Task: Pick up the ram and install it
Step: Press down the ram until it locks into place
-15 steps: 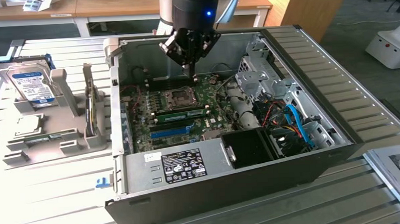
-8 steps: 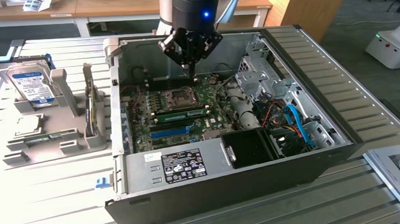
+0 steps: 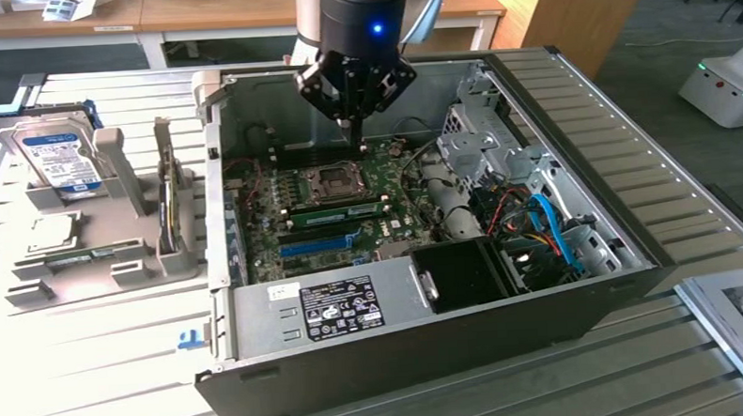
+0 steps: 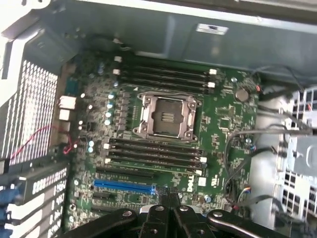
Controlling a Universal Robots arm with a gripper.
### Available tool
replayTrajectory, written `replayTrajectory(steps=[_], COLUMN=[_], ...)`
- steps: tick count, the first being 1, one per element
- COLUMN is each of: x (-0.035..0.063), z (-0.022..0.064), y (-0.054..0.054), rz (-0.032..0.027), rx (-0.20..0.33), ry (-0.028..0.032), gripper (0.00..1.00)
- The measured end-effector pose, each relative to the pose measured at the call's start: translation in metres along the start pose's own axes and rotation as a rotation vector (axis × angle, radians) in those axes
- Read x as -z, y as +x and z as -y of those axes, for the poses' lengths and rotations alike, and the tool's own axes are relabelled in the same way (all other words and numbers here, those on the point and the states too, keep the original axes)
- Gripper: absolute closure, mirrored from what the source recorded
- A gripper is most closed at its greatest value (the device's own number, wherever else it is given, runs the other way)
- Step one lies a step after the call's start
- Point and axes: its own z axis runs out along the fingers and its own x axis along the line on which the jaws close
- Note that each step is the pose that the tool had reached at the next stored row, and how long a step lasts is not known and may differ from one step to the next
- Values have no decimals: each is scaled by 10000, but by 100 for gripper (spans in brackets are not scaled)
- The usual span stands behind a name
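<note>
You are looking at the black multi-linked gripper (image 3: 356, 122) hanging over the open computer case with its fingers pressed together and nothing gripped between them; in the wrist view the same closed fingertips (image 4: 170, 196) are meeting just above the blue expansion slot (image 4: 124, 187). Below the gripper, the green motherboard (image 3: 334, 214) is lying flat inside the dark grey metal tower case (image 3: 452, 327), which is resting on its side with the panel off. At the board's centre, the square silver processor socket (image 4: 167, 116) is sitting empty, flanked on two sides by rows of black memory slots (image 4: 156, 154) with white end clips. In the exterior view, a long, thin green memory stick (image 3: 337, 209) is lying along the slots just beside the socket, on the side nearer the blue slot; whether it is fully seated you cannot tell. To the exterior view's right of the board, blue and black cables (image 3: 551, 228) are crowding around the silver drive cage (image 3: 481, 133). Outside the case, to the exterior view's left, a grey moulded parts holder (image 3: 110, 238) is standing on the pale slatted table (image 3: 90, 371), carrying a blue-labelled metal hard drive (image 3: 53, 156) upright.
</note>
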Motion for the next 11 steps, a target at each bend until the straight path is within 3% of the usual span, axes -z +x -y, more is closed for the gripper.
replayTrajectory(steps=[5,11], x=[-5,-5], z=[0,0], y=[0,0], rz=[36,38], rx=[-830,-851], ry=[8,7], gripper=[90,90])
